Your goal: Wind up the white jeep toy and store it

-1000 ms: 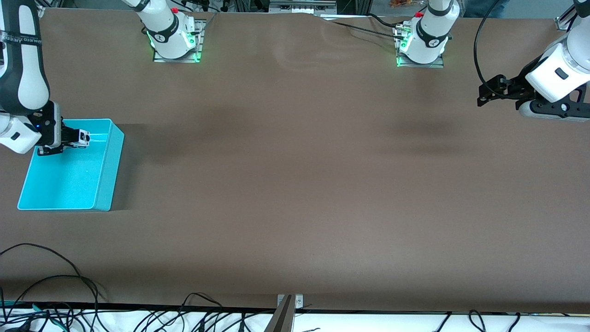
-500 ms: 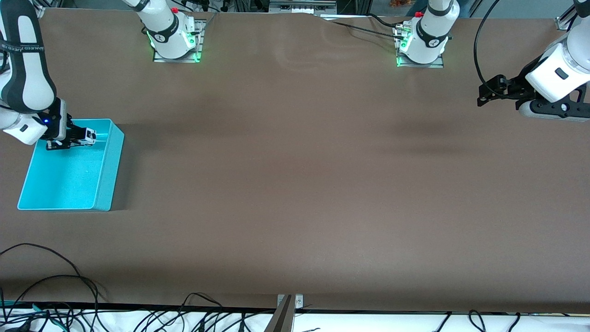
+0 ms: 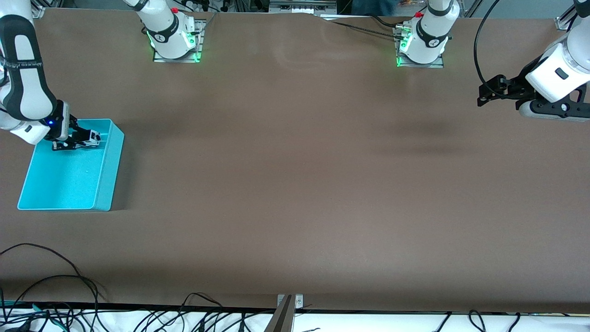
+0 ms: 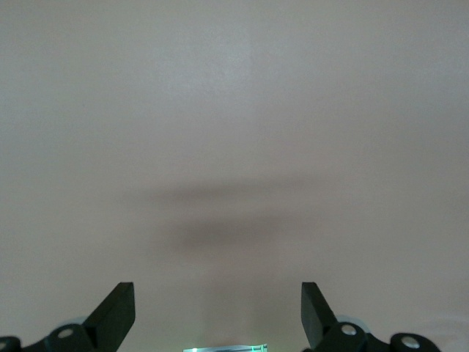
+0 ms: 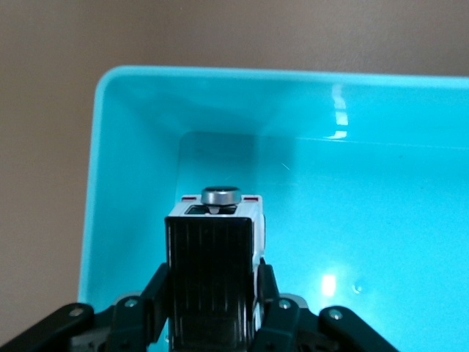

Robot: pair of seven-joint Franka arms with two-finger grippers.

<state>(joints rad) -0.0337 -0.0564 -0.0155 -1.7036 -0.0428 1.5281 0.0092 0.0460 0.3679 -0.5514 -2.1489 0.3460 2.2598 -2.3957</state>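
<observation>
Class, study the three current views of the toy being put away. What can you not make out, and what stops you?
- White jeep toy, right wrist view: its wheels and sides are hidden by the right gripper.
- Front view: whether the toy touches the turquoise bin floor; too small.

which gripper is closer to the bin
Right. The right gripper is over the bin, shut on the jeep. The left gripper waits open over bare table at the left arm's end.
</observation>
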